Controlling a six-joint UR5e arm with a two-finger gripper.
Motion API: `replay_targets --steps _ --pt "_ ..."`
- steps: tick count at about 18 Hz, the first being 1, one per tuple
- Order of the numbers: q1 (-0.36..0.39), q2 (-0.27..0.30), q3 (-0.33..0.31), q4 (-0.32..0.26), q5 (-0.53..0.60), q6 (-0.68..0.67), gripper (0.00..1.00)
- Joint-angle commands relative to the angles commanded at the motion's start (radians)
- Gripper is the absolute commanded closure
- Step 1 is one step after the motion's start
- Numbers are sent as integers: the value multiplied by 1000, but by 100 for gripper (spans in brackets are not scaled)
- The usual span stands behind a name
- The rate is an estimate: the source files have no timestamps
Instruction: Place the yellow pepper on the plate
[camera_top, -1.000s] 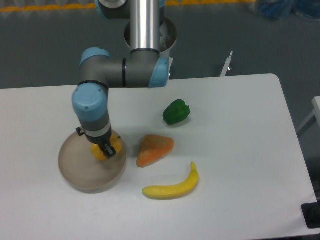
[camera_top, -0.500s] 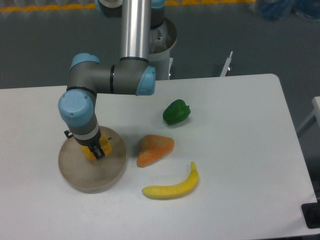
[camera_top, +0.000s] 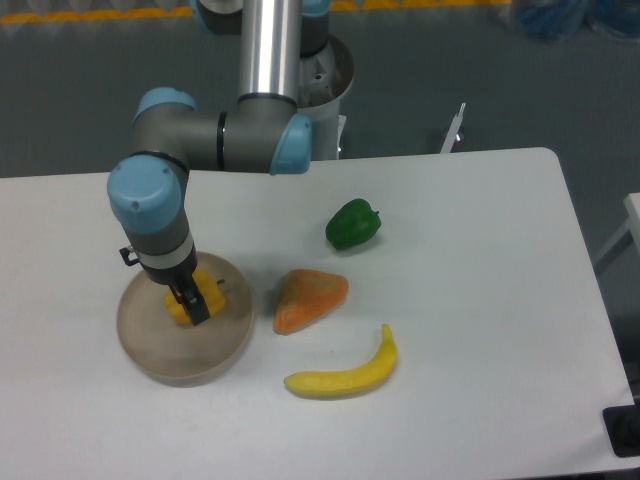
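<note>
Placing step: gripper (camera_top: 192, 303) low over the plate (camera_top: 150, 350), jaws open above the yellow pepper (camera_top: 197, 298), which sits w/in the rim, contact w/ dish unclear; next prob lift straight up.

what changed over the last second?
The gripper, carrying the yellow pepper, shifted left over the plate toward its middle. It has let go. The green pepper, orange wedge and banana stayed put.

Jaws open above yellow pepper (camera_top: 196, 299) on plate (camera_top: 150, 352); gripper (camera_top: 193, 304) vertical.
</note>
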Motion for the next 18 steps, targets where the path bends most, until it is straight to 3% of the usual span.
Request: replay_targets --steps 7,18 --pt "190 25 31 -9 9 72 0" --pt "497 38 25 -9 9 432 0"
